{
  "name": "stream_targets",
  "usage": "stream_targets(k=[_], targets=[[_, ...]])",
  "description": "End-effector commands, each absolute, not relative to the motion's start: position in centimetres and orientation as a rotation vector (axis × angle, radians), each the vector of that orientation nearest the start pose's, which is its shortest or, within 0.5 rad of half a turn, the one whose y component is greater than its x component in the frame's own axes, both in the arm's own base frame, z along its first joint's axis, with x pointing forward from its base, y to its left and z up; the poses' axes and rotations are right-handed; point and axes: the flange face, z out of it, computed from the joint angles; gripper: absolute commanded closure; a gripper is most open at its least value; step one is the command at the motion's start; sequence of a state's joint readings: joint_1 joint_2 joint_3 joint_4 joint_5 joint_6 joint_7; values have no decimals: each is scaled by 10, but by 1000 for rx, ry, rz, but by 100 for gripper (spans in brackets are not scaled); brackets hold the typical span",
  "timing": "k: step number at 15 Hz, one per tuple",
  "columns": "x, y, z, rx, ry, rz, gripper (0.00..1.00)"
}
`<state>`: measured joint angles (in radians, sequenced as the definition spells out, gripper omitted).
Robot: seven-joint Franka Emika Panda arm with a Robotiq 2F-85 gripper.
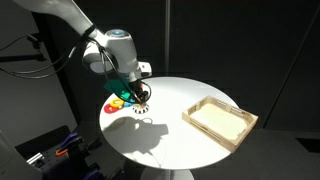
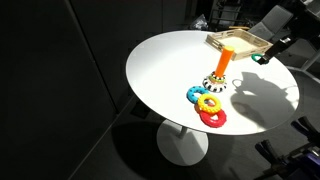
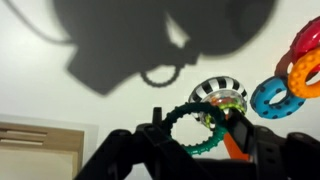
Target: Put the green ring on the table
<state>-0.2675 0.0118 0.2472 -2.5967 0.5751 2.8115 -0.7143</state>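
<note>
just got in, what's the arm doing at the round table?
The Panda's gripper has the green ring in its jaws. It appears to be held well above the white table, close to the striped stacker base. The blue ring, yellow ring and red ring lie on the table beside the base. A wooden tray sits apart. The green ring is not yet set down.

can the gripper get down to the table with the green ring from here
Probably yes. The gripper holds the green ring above the table; the stacker and loose rings sit to one side, the tray further off, and bare table lies open beside them.
</note>
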Motion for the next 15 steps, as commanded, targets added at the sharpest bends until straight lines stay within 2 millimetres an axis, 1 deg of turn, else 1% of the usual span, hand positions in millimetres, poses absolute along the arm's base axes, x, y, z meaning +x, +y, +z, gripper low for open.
stream_targets(k=[1, 2, 3, 4, 7, 12, 13, 15], targets=[[436, -44, 250, -2920, -209, -255, 15], [433, -45, 246, -2911, -206, -221, 7], [430, -45, 242, -2903, -202, -189, 1], [428, -46, 239, -2896, -200, -164, 0], [425, -47, 235, -2872, -196, -109, 0], [422, -40, 240, -2748, -190, 17, 0], [419, -40, 231, -2792, -191, 10, 0], [419, -40, 231, -2787, -190, 20, 0]])
